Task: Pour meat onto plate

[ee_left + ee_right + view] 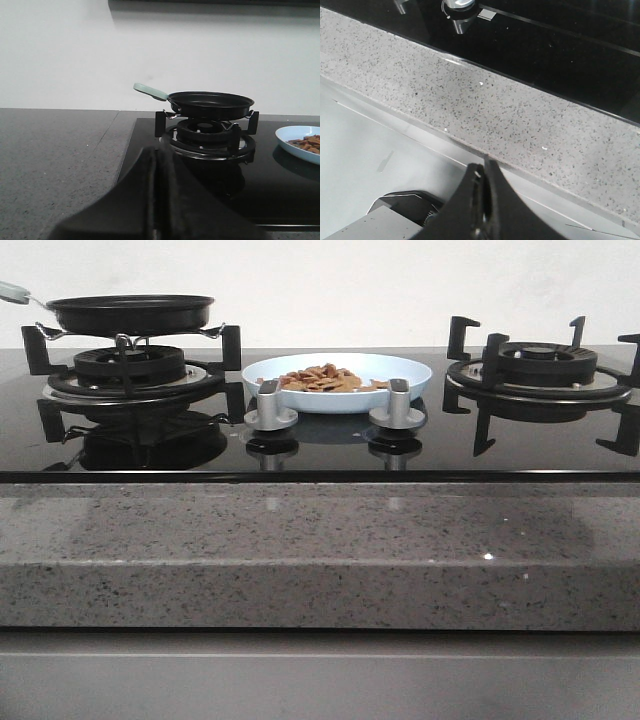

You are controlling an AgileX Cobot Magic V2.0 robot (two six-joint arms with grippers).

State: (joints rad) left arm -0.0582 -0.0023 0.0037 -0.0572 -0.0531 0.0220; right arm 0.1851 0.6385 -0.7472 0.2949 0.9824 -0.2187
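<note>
The pale-blue plate (400,380) sits on the black glass hob between the two burners and holds a loose pile of orange-brown meat (325,379) pieces. The plate's edge with some meat also shows in the left wrist view (295,137). The black frying pan (130,312) with a pale handle rests on the left burner and looks empty; it also shows in the left wrist view (210,102). My left gripper (159,155) is shut and empty, out in front of the hob. My right gripper (484,167) is shut and empty, above and just in front of the grey stone counter edge. Neither arm shows in the front view.
Two silver knobs (270,408) (397,405) stand just in front of the plate. The right burner (540,365) has tall black pan supports. A speckled grey stone counter (320,550) runs along the hob's front, and to its left (55,145).
</note>
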